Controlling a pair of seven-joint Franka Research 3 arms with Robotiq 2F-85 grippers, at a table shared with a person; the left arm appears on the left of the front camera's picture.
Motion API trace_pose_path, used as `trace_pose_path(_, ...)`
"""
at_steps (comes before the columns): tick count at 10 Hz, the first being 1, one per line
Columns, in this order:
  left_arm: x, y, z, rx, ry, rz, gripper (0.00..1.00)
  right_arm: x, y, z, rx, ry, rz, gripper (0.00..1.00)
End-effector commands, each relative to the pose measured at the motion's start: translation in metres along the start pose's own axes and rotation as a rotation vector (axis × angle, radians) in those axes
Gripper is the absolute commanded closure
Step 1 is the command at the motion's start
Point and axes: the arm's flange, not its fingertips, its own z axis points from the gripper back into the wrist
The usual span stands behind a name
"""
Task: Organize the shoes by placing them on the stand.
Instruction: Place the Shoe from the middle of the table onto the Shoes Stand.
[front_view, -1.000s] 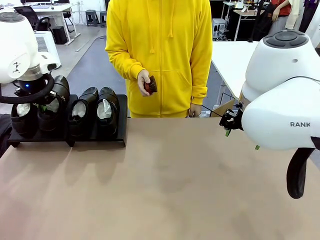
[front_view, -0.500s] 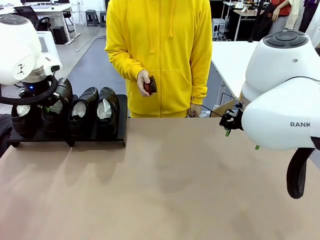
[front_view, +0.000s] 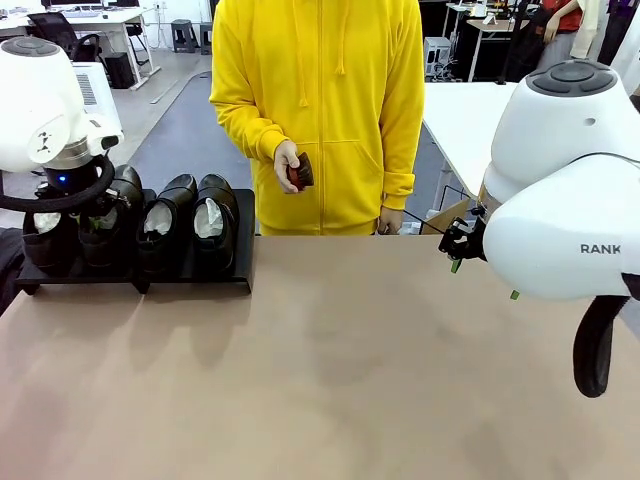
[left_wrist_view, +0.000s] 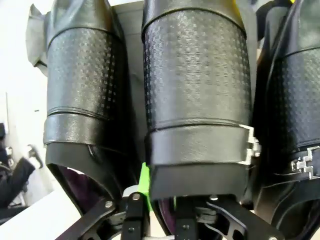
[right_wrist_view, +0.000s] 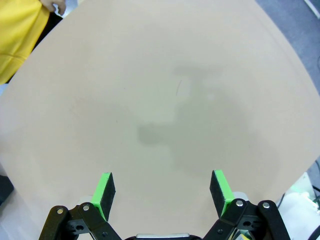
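Four glossy black shoes stand side by side on the low black stand (front_view: 200, 275) at the table's far left. My left gripper (front_view: 98, 215) is down at the heel of the second shoe from the left (front_view: 105, 243). In the left wrist view that shoe (left_wrist_view: 195, 90) runs away from my left gripper (left_wrist_view: 160, 192). One green pad (left_wrist_view: 145, 182) lies against the outside of its left side wall and the other finger is inside the shoe. Whether the jaws still press, I cannot tell. My right gripper (right_wrist_view: 162, 187) hangs open over bare tabletop, and is seen at the right (front_view: 458, 248).
A person in a yellow hoodie (front_view: 320, 100) stands at the far edge, holding a small reddish-brown brush (front_view: 300, 172). The two right-hand shoes (front_view: 165, 215) (front_view: 213, 215) are stuffed with white paper. The tan tabletop (front_view: 340, 370) stretches wide in front of the stand.
The shoe at my left gripper has come down from a raised tilt and now sits level among the others. The left arm dropped slightly. The right arm and the person have not moved.
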Motion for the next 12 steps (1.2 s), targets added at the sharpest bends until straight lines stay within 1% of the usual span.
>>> trace_pose_path(1,0.004,-0.005,0.005,0.06,-0.015,0.02,0.19,0.002,-0.001,0.001,0.002,-0.011,0.013,0.0)
trace_pose_path(2,0.003,-0.007,0.007,0.089,-0.021,0.024,0.0,0.002,-0.001,0.001,0.002,-0.011,0.013,0.0)
trace_pose_path(4,-0.004,-0.018,0.03,0.132,-0.038,0.004,0.0,0.002,-0.001,0.001,0.002,-0.011,0.013,0.0)
trace_pose_path(5,-0.009,-0.026,0.042,0.117,-0.019,-0.026,0.0,0.002,-0.001,0.001,0.002,-0.011,0.013,0.0)
trace_pose_path(6,-0.015,-0.031,0.052,0.127,0.017,-0.05,0.0,0.002,-0.001,0.001,0.002,-0.011,0.013,0.0)
trace_pose_path(7,-0.025,-0.03,0.062,0.169,0.037,-0.026,0.0,0.002,-0.001,0.001,0.002,-0.011,0.013,0.0)
trace_pose_path(9,-0.039,-0.028,0.08,0.199,0.001,-0.003,0.0,0.002,-0.001,0.001,0.002,-0.011,0.013,0.0)
trace_pose_path(10,-0.045,-0.027,0.088,0.201,-0.019,0.011,0.0,0.002,-0.001,0.001,0.002,-0.011,0.013,0.0)
trace_pose_path(11,-0.054,-0.024,0.095,0.177,-0.027,0.047,0.0,0.002,-0.001,0.001,0.002,-0.011,0.013,0.0)
trace_pose_path(12,-0.032,-0.029,0.087,0.168,0.015,-0.018,0.0,0.002,-0.001,0.001,0.002,-0.011,0.013,0.0)
